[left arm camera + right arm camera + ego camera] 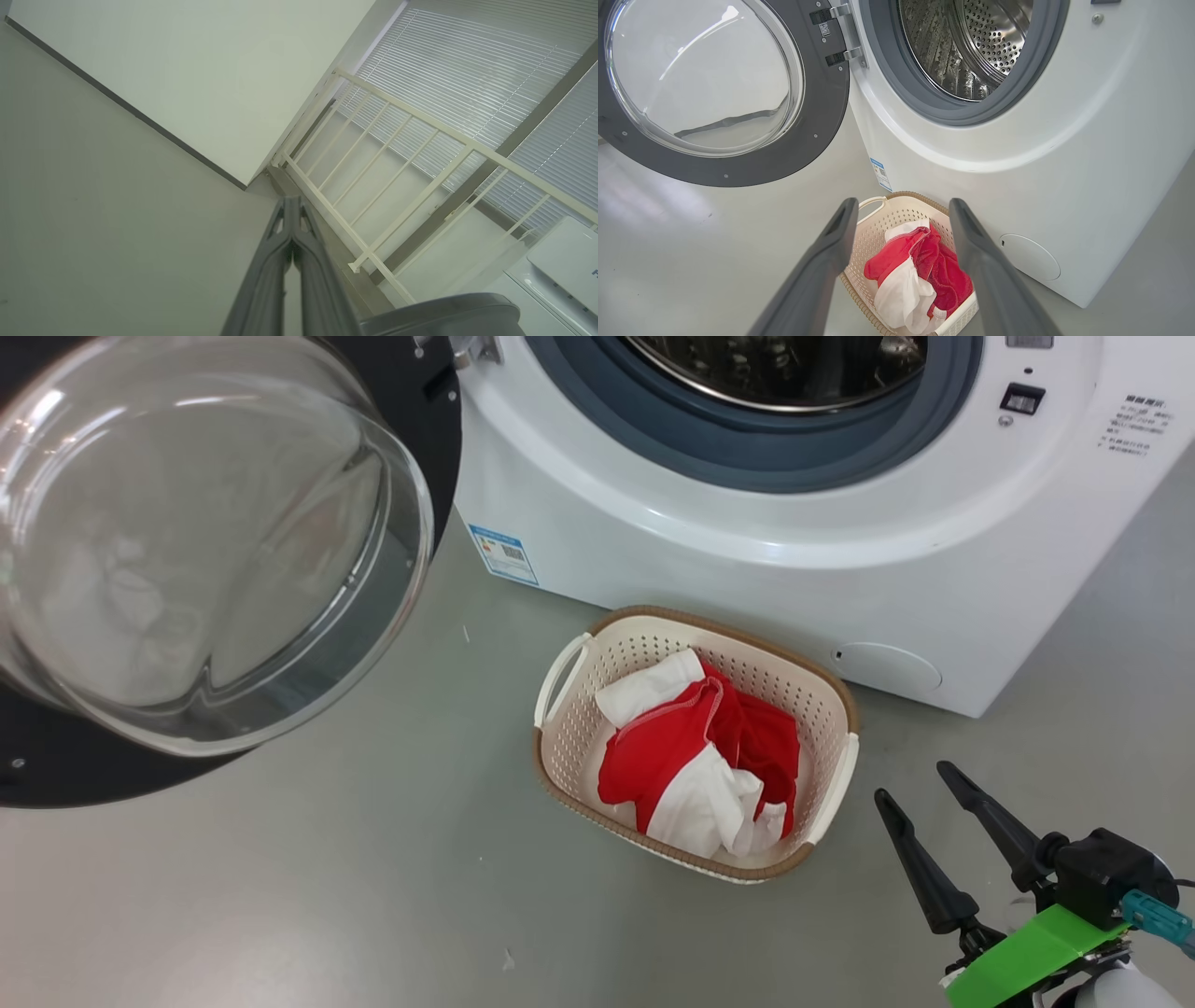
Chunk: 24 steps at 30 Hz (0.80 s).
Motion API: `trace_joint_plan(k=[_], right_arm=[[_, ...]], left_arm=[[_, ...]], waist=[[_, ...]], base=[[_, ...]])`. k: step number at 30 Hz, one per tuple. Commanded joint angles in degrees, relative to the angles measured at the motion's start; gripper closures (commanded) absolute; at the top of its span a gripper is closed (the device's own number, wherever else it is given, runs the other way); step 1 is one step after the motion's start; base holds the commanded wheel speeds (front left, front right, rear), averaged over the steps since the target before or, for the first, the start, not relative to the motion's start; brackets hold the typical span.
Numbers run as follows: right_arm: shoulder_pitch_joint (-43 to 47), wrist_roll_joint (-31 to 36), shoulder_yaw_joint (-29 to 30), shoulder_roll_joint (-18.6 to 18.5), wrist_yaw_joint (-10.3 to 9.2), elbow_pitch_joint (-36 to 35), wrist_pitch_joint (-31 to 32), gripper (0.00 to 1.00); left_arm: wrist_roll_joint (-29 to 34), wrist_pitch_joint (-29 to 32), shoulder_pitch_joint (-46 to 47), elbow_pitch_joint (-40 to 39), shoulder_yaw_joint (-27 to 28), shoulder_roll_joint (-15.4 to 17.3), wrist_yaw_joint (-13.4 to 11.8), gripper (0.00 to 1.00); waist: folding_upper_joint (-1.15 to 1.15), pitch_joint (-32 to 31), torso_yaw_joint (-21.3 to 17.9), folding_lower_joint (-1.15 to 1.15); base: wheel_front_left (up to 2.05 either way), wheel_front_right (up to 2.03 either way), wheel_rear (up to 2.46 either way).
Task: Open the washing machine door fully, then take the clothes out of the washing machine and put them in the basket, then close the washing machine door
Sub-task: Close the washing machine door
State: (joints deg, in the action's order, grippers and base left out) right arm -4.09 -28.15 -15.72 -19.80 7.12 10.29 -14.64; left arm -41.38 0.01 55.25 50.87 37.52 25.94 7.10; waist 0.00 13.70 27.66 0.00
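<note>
**A:** Where are the clothes?

**B:** The red and white clothes (691,756) lie bunched inside the cream basket (569,742), at the lower centre of the head view. The basket sits on the grey floor (280,896), just in front of the washing machine (747,551), to the lower right of its blue label (504,553).

**A:** And the washing machine door (205,560)?

**B:** It is swung open across the upper left of the frame, with the glass bowl bulging toward the camera and the black rim behind it. In the right wrist view, the perforated steel drum (971,46) shows at the top, inside the grey rubber ring.

**A:** What about the claws?

**B:** The right gripper (913,781) is at the lower right of the head view. Its two dark fingers are spread wide, apart from the basket and holding nothing. In its own view they frame the basket and clothes.

**A:** And the left one?

**B:** The left gripper (292,200) rises from the bottom centre of its wrist view with its fingers pressed together, closed on nothing I can see. It points toward a pale wall (187,84), with a white railing (397,172) and blinds (467,70) to the right.
</note>
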Motion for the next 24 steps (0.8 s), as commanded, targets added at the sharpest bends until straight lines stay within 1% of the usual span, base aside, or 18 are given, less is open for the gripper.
trace_joint_plan(k=[1,3,8,15,24], right_arm=[[-1.62,0.34,-1.22,-1.11,0.36,-1.52,-0.36,0.00],[-2.00,0.30,-1.26,-1.55,0.36,-1.64,-0.36,0.00],[-2.84,0.25,-1.35,-2.75,0.36,-1.93,-0.36,0.00],[-3.84,0.29,-1.62,-4.01,0.36,-2.37,-0.36,0.00],[-4.37,0.07,-1.51,-4.35,0.36,-2.33,-0.36,0.00]], left_arm=[[-1.10,3.23,1.38,0.93,0.20,5.32,0.37,1.00],[-2.41,8.50,2.92,4.26,-0.06,6.42,0.37,1.00],[-3.15,16.78,5.06,8.81,-1.19,8.68,-0.76,1.00],[-4.33,23.92,5.51,10.66,-1.66,9.16,-1.93,1.00],[-5.35,30.18,4.17,8.52,-2.58,7.82,-2.09,1.00]], waist=[[0.00,1.27,-0.43,0.00],[0.00,1.90,-0.58,0.00],[0.00,3.85,-0.68,0.00],[0.00,6.08,-0.93,0.00],[0.00,6.32,-1.09,0.00]], base=[[0.00,0.00,0.00],[0.00,0.00,0.00],[0.00,0.00,0.00],[0.00,0.00,0.00],[0.00,0.00,0.00]])
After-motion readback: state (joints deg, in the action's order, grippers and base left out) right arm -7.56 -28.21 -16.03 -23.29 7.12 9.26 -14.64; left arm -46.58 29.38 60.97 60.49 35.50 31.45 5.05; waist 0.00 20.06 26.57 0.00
